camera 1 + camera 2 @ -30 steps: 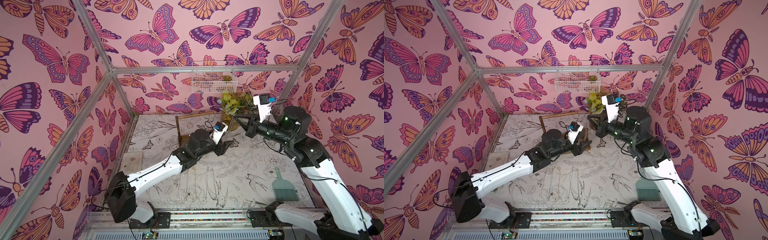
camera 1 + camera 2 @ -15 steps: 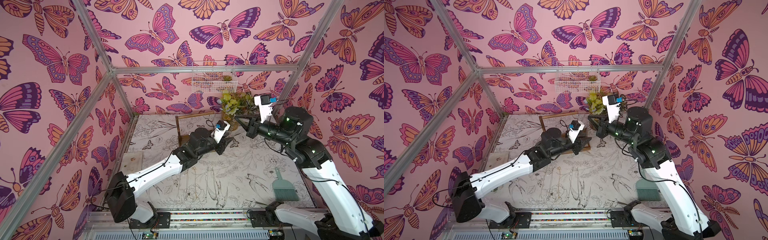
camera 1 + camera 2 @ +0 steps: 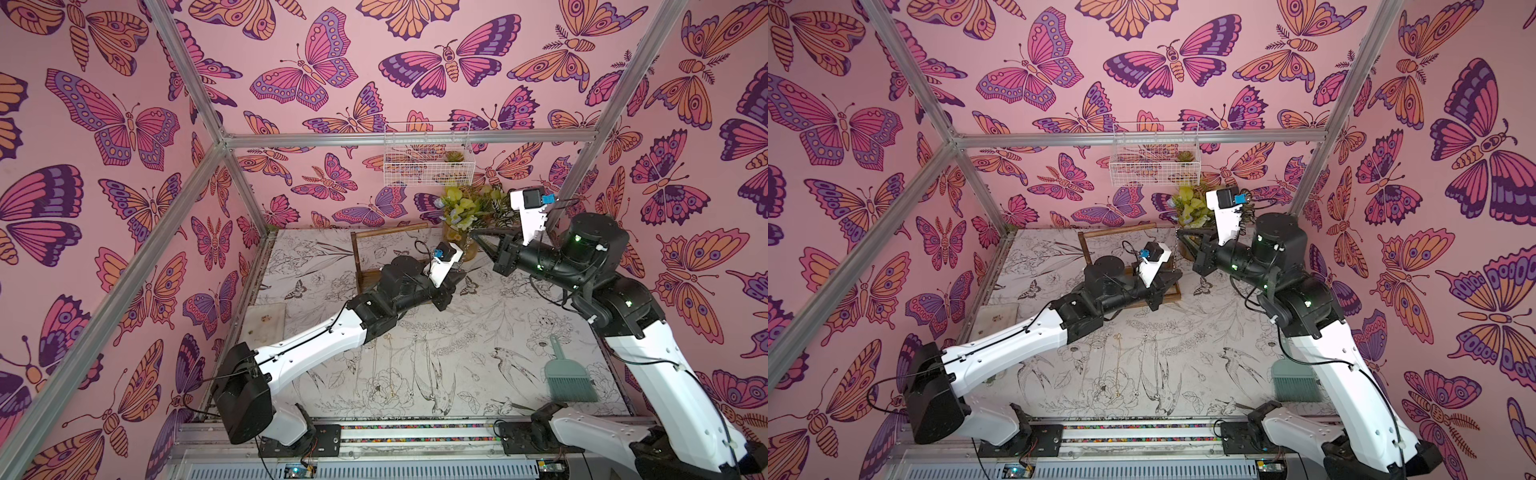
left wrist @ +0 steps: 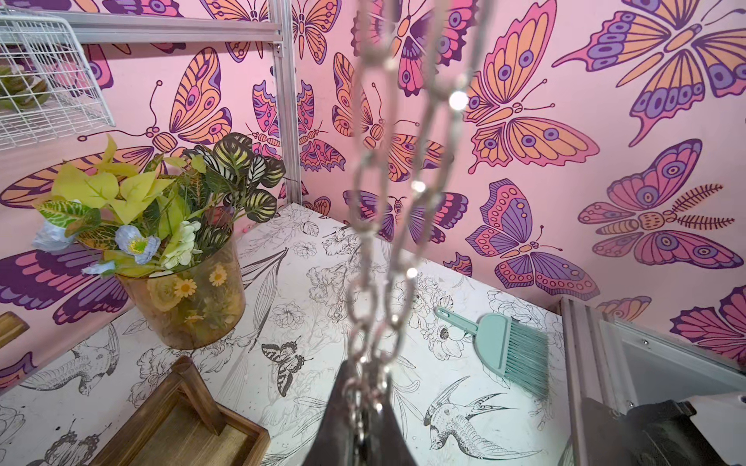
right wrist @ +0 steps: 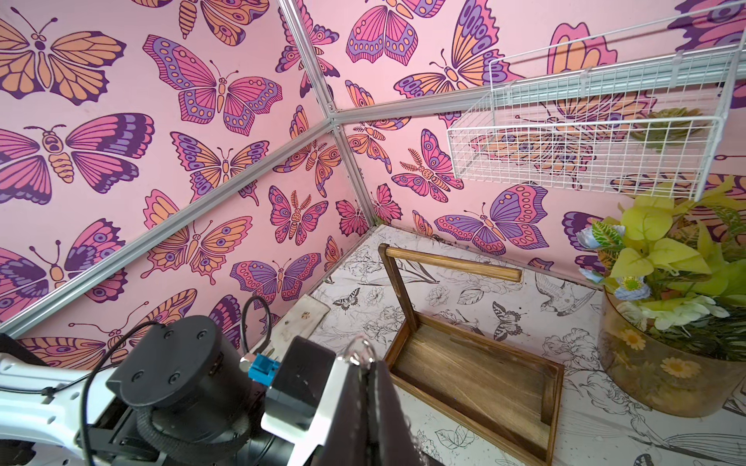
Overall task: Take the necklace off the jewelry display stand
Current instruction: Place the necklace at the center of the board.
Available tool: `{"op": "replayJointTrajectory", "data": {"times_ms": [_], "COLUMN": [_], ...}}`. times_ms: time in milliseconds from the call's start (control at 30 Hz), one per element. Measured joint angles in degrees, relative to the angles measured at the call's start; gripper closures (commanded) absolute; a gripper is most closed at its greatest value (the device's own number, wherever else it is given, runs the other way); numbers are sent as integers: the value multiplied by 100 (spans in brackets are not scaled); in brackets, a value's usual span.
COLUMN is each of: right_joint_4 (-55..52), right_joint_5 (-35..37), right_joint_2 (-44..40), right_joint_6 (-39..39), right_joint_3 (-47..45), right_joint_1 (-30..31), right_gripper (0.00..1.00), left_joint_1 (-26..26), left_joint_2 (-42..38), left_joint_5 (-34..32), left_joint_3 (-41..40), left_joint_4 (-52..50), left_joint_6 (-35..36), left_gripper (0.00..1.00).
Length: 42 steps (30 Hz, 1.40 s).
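1. brown wooden jewelry display stand (image 5: 456, 265), tray base with round top bar: standing just beside item 2.
2. amber see-through pot of leaves (image 5: 654, 375).
3. right gripper (image 5: 365, 371): clenched on the necklace's upper loop.
4. left gripper (image 4: 363, 407): clenched on its lower links.
5. silver link-chain necklace (image 4: 365, 363): strung between both grippers, clear of the stand, beside its pot-side end.

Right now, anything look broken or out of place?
The brown wooden jewelry display stand: in the right wrist view its round top bar meets an upright at one end only; the other end hangs free. Possibly broken.
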Motion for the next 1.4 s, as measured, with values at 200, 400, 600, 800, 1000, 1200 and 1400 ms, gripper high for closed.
{"op": "replayJointTrajectory", "data": {"times_ms": [200, 400, 600, 800, 1000, 1200, 1400], "right_joint_4": [52, 225, 400, 634, 876, 1088, 1215], "right_joint_5": [20, 74, 146, 223, 293, 367, 374], "right_joint_2": [-15, -192, -240, -354, -378, -402, -402], "right_joint_6": [17, 149, 326, 481, 608, 730, 776], "right_joint_3": [-68, -839, -1646, -2385, -3018, -3622, -4037], "right_joint_1": [0, 0, 0, 37, 184, 254, 275], "right_gripper": [100, 100, 100, 100, 100, 100, 100], "left_joint_1": [-33, -275, -647, -1008, -1322, -1523, -1784], "left_joint_2": [0, -42, -240, -529, -553, -540, -269], "left_joint_5": [-42, -313, -717, -1128, -1471, -1731, -1895], "left_joint_3": [-7, -463, -1187, -1740, -2170, -2540, -2610], "left_joint_4": [-2, -7, -55, -46, -52, -46, -33], "left_joint_6": [-76, -348, -717, -1143, -1578, -1961, -2302], "left_gripper": [100, 100, 100, 100, 100, 100, 100]}}
